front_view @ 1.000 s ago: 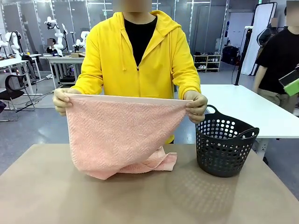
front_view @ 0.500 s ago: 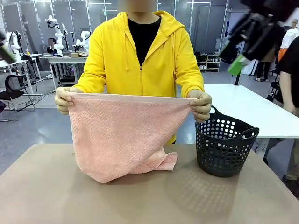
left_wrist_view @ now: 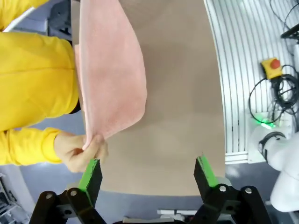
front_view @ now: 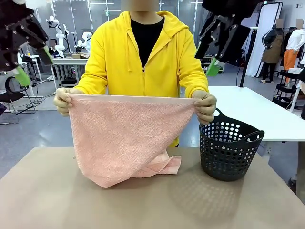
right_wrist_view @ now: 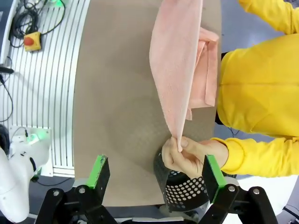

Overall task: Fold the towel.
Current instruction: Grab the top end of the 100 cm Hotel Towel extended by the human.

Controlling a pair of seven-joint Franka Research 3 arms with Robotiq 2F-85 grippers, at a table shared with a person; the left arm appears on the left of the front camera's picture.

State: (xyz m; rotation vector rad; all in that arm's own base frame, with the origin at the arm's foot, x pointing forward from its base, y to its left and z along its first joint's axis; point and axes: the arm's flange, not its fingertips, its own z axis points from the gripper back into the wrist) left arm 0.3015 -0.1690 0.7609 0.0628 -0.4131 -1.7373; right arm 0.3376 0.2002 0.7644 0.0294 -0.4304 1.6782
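Swinging in, left arm and right arm flank the towel

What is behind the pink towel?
A person in a yellow hoodie, whose hands hold the towel up by its top corners. It covers the hoodie's lower part; its bottom end rests on the table.

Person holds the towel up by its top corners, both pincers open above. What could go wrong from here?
The person's hands cover both top corners of the towel; the left pincer or right pincer could pinch them. The basket stands close to one corner and might get knocked. The towel's bunched lower end may fold unevenly.
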